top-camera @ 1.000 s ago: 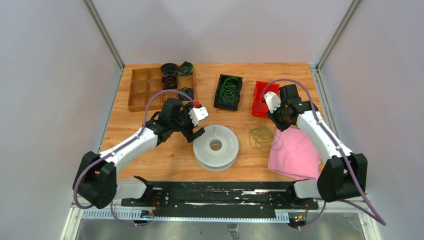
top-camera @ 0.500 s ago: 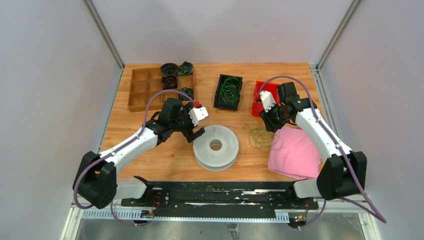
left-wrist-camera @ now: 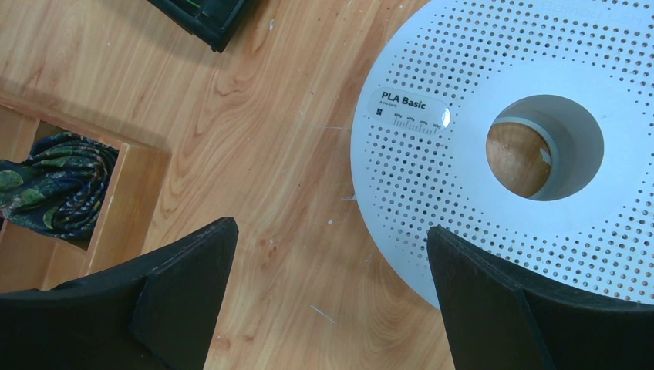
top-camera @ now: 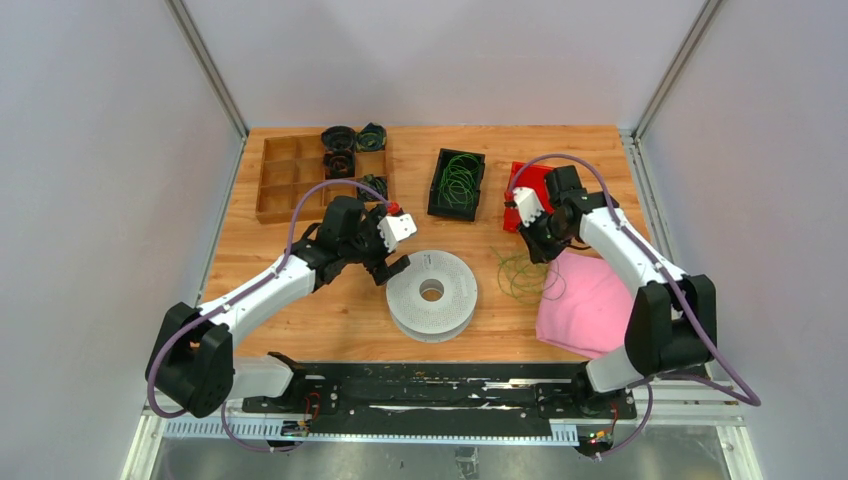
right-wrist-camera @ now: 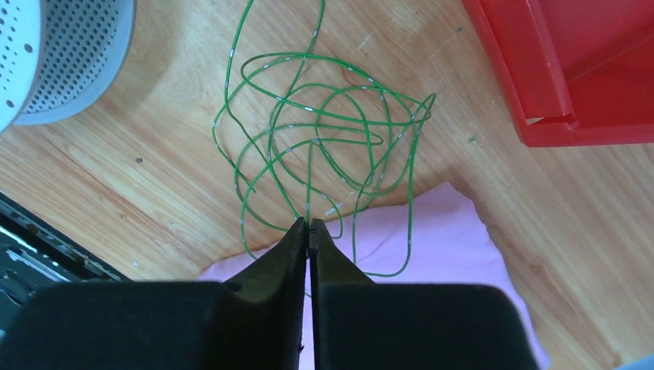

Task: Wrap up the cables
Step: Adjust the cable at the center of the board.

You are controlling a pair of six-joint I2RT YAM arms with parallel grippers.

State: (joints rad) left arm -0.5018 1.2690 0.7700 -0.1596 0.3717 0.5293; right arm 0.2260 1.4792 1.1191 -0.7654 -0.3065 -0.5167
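A loose green cable (top-camera: 520,272) lies in curled loops on the wooden table between the grey spool (top-camera: 432,293) and the pink cloth (top-camera: 592,305). In the right wrist view the cable (right-wrist-camera: 324,146) spreads out ahead of my right gripper (right-wrist-camera: 309,225), whose jaws are closed together with one strand running into their tips. My right gripper (top-camera: 538,250) hangs over the cable's right side. My left gripper (left-wrist-camera: 332,239) is open and empty, just left of the spool (left-wrist-camera: 493,208). More green cables (top-camera: 458,180) lie coiled in a black bin.
A red bin (top-camera: 528,195) stands right of the black bin. A wooden divider tray (top-camera: 290,180) at the back left holds small dark cord bundles (top-camera: 340,163). One bundle shows in the left wrist view (left-wrist-camera: 58,181).
My right gripper has moved left and nearer, from beside the red bin to over the green cable. The left arm has not moved.
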